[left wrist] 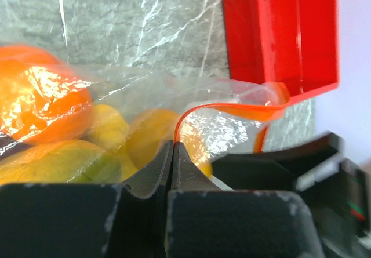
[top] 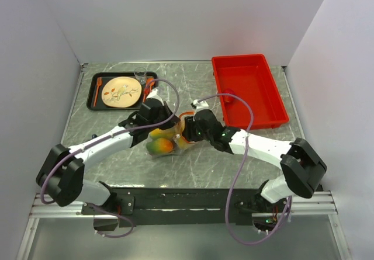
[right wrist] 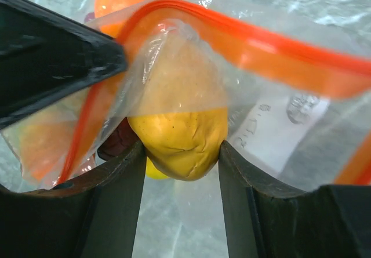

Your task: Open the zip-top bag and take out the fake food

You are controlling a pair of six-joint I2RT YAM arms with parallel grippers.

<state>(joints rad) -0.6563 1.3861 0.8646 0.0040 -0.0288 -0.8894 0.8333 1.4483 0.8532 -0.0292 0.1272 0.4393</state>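
The clear zip-top bag [top: 165, 139] lies at the table's middle, holding several glossy fruits. In the left wrist view my left gripper [left wrist: 173, 145] is shut on the bag's edge by the orange-red zipper strip [left wrist: 223, 106]; an orange fruit [left wrist: 40, 98], a green-orange mango [left wrist: 58, 160] and a yellow fruit [left wrist: 152, 131] show through the plastic. In the right wrist view my right gripper [right wrist: 181, 153] is shut on a yellow fruit [right wrist: 179, 137], dented between the fingers at the bag's mouth, under the zipper strip [right wrist: 261, 44]. A dark purple fruit [right wrist: 115, 143] sits beside it.
A rigid red bin [top: 248, 90] stands at the back right, also in the left wrist view [left wrist: 278, 32]. A black tray [top: 93, 96] with a beige plate [top: 121, 90] and orange cutlery stands at the back left. Both arms meet over the bag.
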